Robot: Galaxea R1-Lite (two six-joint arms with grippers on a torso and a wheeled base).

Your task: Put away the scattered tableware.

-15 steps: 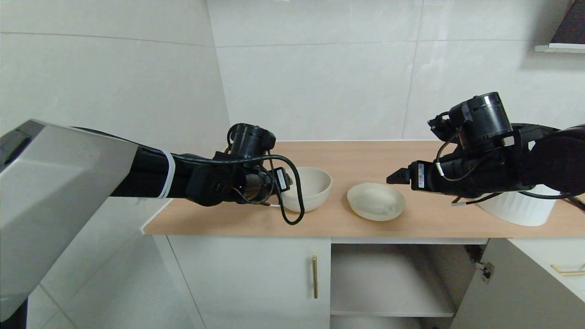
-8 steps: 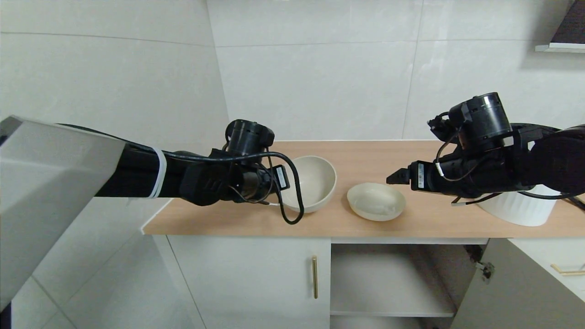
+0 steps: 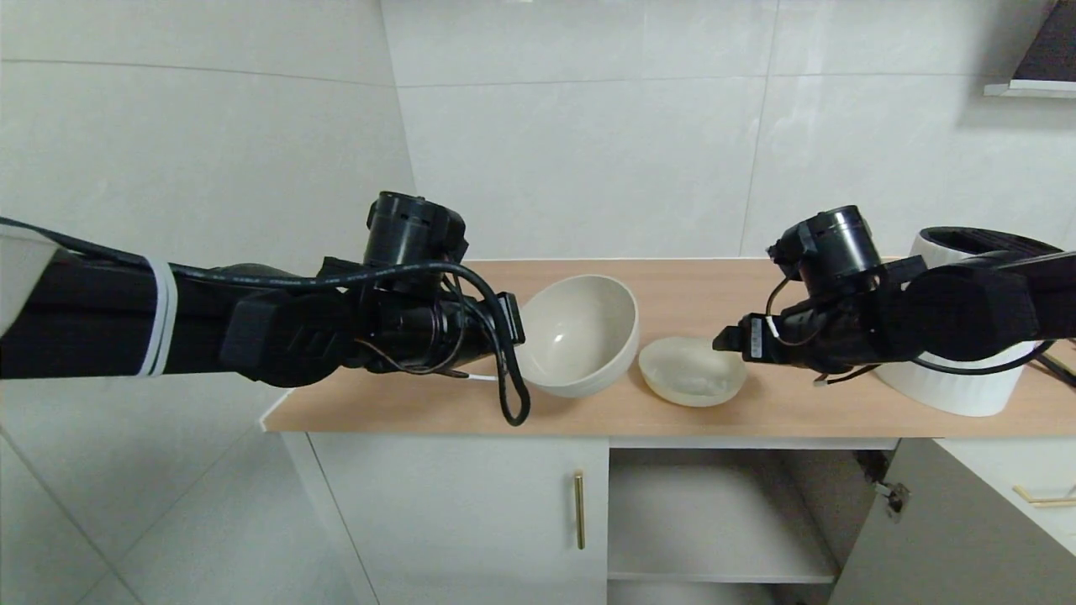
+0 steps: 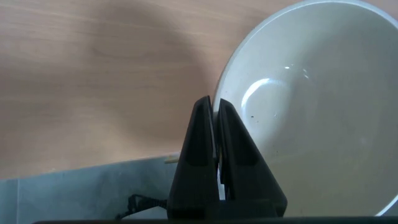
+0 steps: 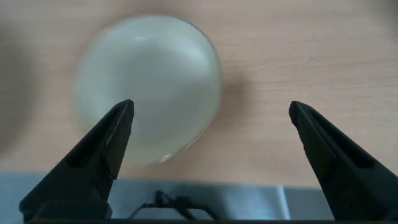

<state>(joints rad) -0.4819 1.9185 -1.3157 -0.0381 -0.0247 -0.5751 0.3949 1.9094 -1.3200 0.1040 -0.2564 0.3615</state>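
Cream round ceramic bowl (image 3: 580, 336) is tilted at the light wooden counter (image 3: 672, 294), our left gripper (image 4: 215, 106) pinching its rim, and our right gripper (image 5: 211, 107) gapes wide above the small pale shallow dish (image 5: 149, 87).

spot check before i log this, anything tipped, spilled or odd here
The bowl is tipped steeply, opening sideways, its rim pinched by the left gripper; nothing spilled. The dish sits flat on the counter, right gripper open near it. A cabinet door below stands open.
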